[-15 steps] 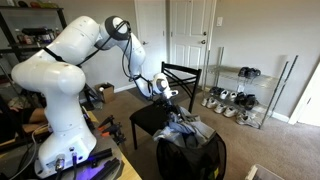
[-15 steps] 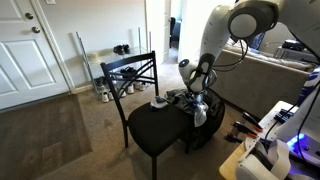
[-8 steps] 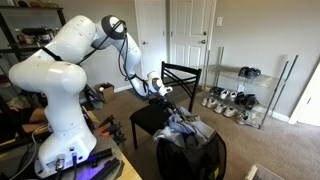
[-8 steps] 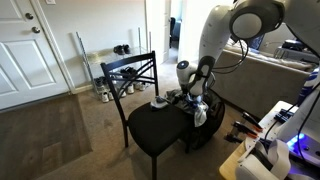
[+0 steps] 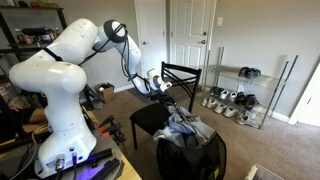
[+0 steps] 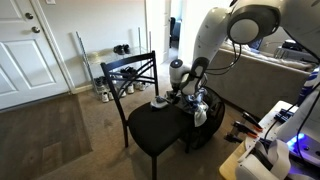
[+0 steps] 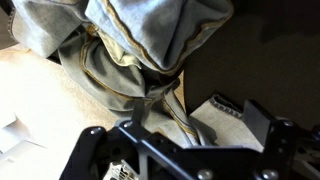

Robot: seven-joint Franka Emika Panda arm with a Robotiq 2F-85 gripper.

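Wrist view: the hand (image 7: 175, 140) hangs released, fingers spread and empty, just above a crumpled grey garment (image 7: 150, 50). In an exterior view that garment tops a black bag (image 5: 190, 160) just beside the side edge of the black chair (image 5: 146, 118) seat.
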